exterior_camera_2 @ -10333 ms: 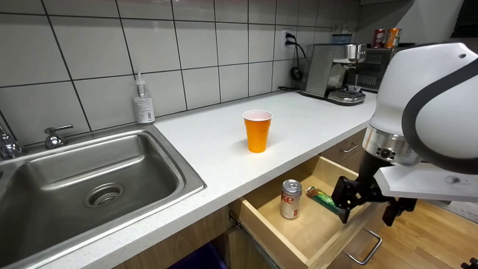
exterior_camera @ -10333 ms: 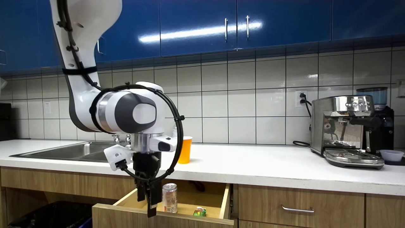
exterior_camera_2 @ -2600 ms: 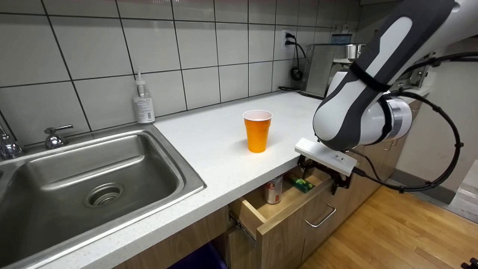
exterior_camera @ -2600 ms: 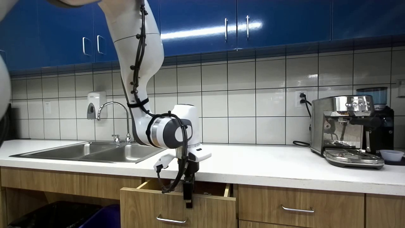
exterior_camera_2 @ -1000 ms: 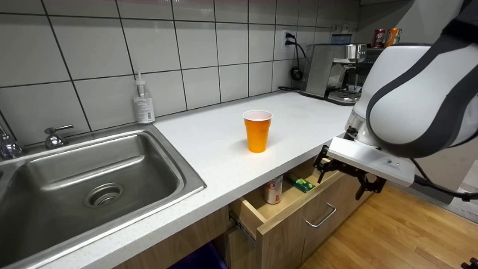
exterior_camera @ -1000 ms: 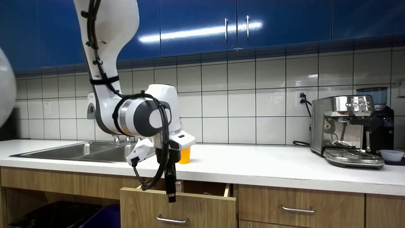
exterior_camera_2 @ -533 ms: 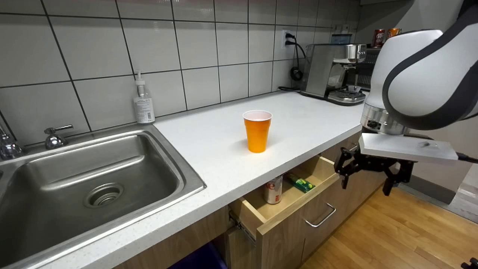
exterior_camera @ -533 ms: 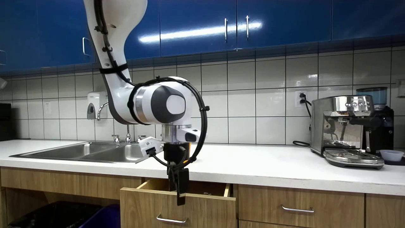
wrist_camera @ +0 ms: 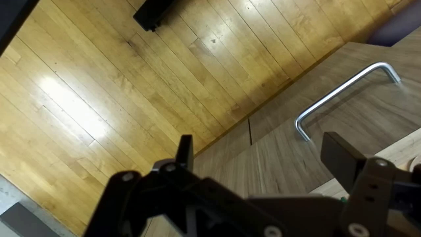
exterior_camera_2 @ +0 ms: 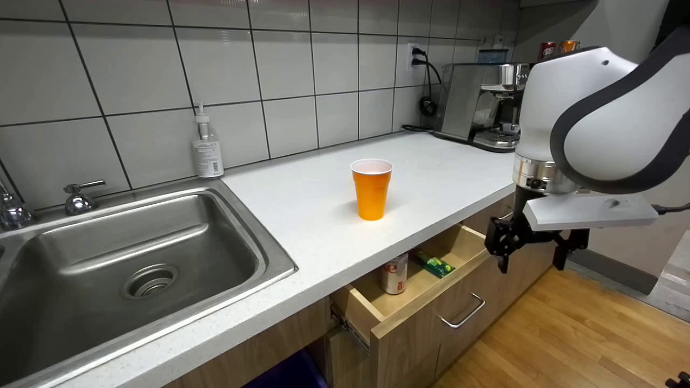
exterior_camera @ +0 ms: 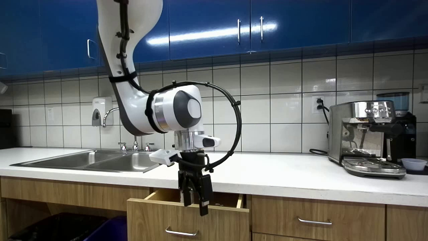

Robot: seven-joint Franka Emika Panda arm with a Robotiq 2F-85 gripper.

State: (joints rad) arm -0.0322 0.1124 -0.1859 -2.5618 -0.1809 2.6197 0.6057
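We see a white robot arm (exterior_camera_2: 614,145) bent down toward a kitchen drawer (exterior_camera_2: 404,339) that stands partway out beneath a white surface (exterior_camera_2: 307,210). The arm's black hand (exterior_camera_2: 531,265) points downward near the outer side of the drawer's wooden front, apart from it, with its two fingers (wrist_camera: 340,158) spread wide. In the wrist view, we look past them to the drawer's silver handle (wrist_camera: 338,90) and the wooden floor (wrist_camera: 148,98) below. In an exterior view, we find a silver drink can (exterior_camera_2: 394,275) standing upright inside the drawer, with a green packet (exterior_camera_2: 435,265) lying near it. On the surface stands an orange cup (exterior_camera_2: 372,191). To the cup's left in that view, a steel sink (exterior_camera_2: 256,233) is set into the surface, and a pump bottle (exterior_camera_2: 208,156) stands by the tiled wall (exterior_camera_2: 280,59) at the sink's back corner. Farther along, we make out a coffee machine (exterior_camera: 364,110); blue cabinets (exterior_camera: 207,20) hang overhead.
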